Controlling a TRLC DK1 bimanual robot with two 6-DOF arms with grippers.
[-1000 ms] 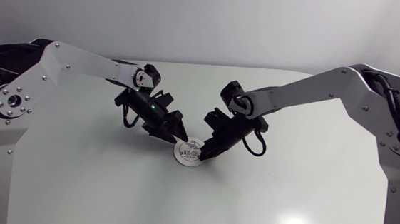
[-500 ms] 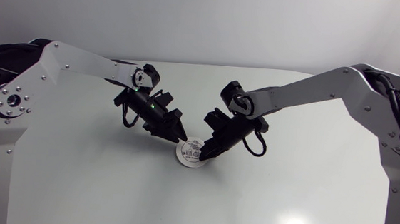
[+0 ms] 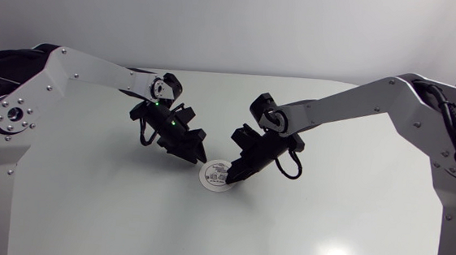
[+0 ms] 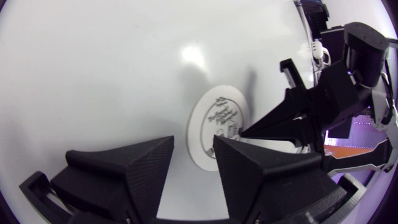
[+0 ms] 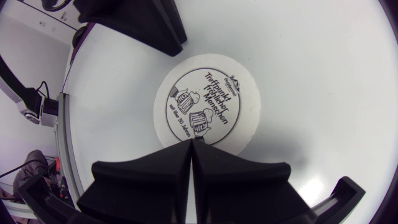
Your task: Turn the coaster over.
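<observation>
A round white coaster (image 3: 214, 174) with black print facing up lies flat on the white table (image 3: 123, 217). My right gripper (image 3: 231, 178) is shut, and its joined tips rest on the coaster's right edge; in the right wrist view the coaster (image 5: 205, 102) lies just ahead of those tips (image 5: 191, 142). My left gripper (image 3: 199, 157) hovers just off the coaster's upper left edge, open by a narrow gap with nothing between its fingers. In the left wrist view the coaster (image 4: 219, 115) lies ahead of the left gripper (image 4: 193, 143), with the right gripper (image 4: 245, 132) pointing onto it from the far side.
Both arms meet over the middle of the table, the left arm (image 3: 94, 72) from one side and the right arm (image 3: 352, 101) from the other. A black cable loop (image 3: 292, 167) hangs at the right wrist.
My left gripper has drawn back a little from the coaster, to the left, and its fingers have come closer together. The right gripper and the coaster have stayed put.
</observation>
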